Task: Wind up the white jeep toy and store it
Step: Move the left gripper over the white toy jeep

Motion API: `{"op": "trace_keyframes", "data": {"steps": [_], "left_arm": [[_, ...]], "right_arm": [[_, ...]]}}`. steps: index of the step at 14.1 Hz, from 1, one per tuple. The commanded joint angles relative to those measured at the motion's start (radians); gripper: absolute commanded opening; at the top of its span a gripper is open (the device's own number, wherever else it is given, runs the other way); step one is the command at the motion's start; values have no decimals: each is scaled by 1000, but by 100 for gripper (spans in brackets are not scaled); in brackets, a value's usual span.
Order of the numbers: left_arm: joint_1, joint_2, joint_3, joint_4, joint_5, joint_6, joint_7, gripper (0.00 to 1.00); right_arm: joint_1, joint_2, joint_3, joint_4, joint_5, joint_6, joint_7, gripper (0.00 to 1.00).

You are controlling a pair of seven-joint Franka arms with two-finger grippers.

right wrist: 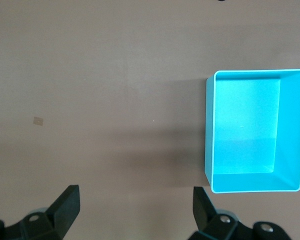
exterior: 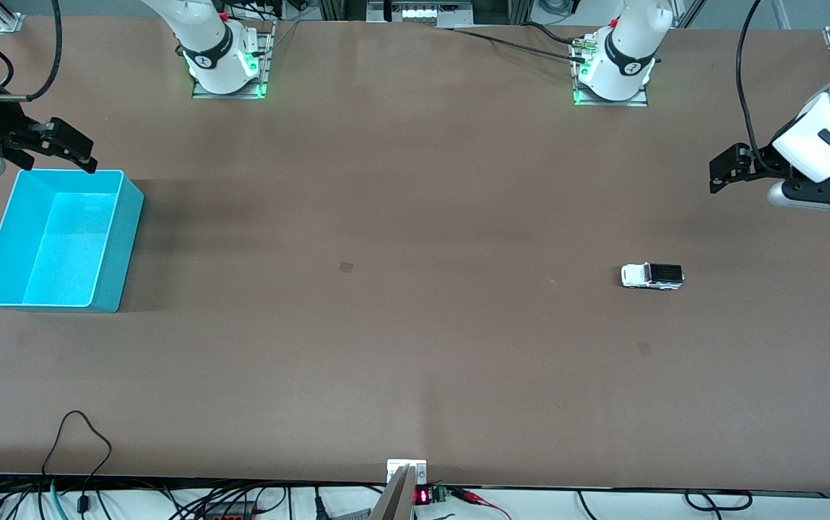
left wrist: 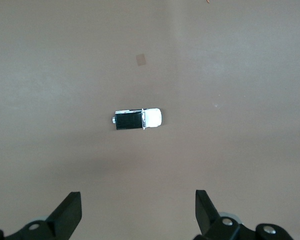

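The white jeep toy (exterior: 651, 275), tiny with a black roof panel, stands on its wheels on the brown table toward the left arm's end. It also shows in the left wrist view (left wrist: 138, 119), apart from the fingers. My left gripper (exterior: 719, 173) (left wrist: 138, 210) is open and empty, up over the table at the left arm's end. The cyan bin (exterior: 115, 242) stands empty toward the right arm's end and shows in the right wrist view (right wrist: 209, 135). My right gripper (exterior: 88, 160) (right wrist: 136, 207) is open and empty, up over the table by the bin's rim.
Two small tan patches lie flat on the table (exterior: 346, 266) (exterior: 643, 347). Cables (exterior: 75, 440) and a small bracket (exterior: 406, 469) sit at the table edge nearest the front camera. The arm bases (exterior: 227, 65) (exterior: 613, 72) stand along the farthest edge.
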Motion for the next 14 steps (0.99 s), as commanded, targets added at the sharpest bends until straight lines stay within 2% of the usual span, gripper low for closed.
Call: {"op": "trace_keyframes", "data": {"steps": [1, 9, 14], "left_arm": [[2, 14, 2, 28, -5, -12, 1, 100], [0, 26, 1, 28, 1, -22, -4, 100], [-3, 53, -4, 28, -11, -124, 6, 100]], "right_arm": [[-3, 6, 1, 14, -3, -4, -14, 100], [-3, 6, 1, 14, -3, -4, -13, 100], [-3, 4, 1, 14, -3, -4, -13, 100]]}}
